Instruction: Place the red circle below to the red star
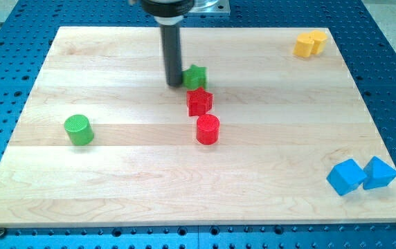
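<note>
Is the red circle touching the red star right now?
Cannot tell. In the camera view the red circle sits directly below the red star, their outlines meeting with no board visible between. My tip is above, beside the green block.

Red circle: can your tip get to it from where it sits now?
Probably not straight: my tip sits beside the green star, and the red star lies between it and the red circle. Circling around the view's left looks open.
</note>
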